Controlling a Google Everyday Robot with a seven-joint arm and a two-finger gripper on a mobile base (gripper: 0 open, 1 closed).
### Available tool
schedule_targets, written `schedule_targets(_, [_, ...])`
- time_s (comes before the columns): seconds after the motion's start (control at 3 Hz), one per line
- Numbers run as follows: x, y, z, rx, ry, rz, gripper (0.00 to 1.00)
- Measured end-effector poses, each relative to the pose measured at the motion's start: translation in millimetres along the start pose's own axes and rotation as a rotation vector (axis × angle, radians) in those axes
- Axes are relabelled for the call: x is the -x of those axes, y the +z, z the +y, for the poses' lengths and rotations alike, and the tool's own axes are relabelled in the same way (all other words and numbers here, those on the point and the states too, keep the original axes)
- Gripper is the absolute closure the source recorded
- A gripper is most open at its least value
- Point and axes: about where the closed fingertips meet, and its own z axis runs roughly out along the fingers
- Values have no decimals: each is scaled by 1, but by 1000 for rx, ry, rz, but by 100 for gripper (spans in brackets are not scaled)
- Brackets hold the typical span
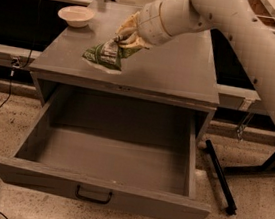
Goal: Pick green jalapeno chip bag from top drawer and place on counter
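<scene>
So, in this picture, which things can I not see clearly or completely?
All in the camera view:
- Claw, over the counter and closed on the bag: its fingertips are hidden by the foil.
- Bag: the print is too small to read, and I cannot tell if its lower edge touches the counter.
- Arm: cut off by the right edge, so the base is not seen.
- Drawer: the front panel hides its own inner side.
</scene>
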Motion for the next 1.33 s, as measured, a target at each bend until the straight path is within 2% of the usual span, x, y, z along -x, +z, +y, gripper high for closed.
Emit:
schedule_targets(0.33, [-29, 17, -3, -23, 90, 77, 99])
schedule_targets(0.67, [-56, 17, -5, -47, 141, 134, 76])
schedule_targets(1.0, [-84, -4, -6, -77, 188, 164, 55])
schedule_targets(1.33, [-102, -27, -6, -77, 223, 202, 31])
